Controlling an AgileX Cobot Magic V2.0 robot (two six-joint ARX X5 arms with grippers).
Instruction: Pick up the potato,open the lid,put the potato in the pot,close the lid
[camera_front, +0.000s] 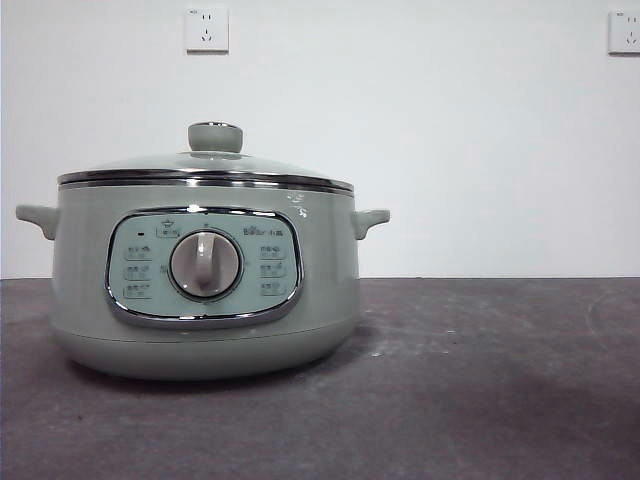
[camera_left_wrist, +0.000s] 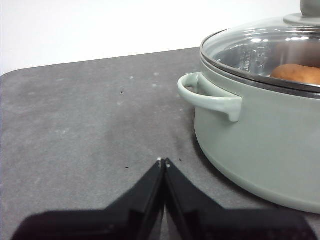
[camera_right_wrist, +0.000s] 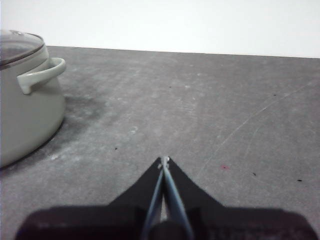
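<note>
Both tools, left tool (camera_left_wrist: 163, 162) and right tool (camera_right_wrist: 164, 160), pinched closed, empty, either side of the pot (camera_front: 205, 290). Potato (camera_left_wrist: 298, 74) inside pot, lid (camera_front: 205, 165) on. I see little risk: maybe lid not fully seated.

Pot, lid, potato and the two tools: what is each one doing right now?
pot: upright on the table, covered.
lid: closed, seated on the pot's rim.
potato: inside the pot, seen through the glass lid.
left tool: shut, empty, beside the pot.
right tool: shut, empty, apart from the pot.
</note>
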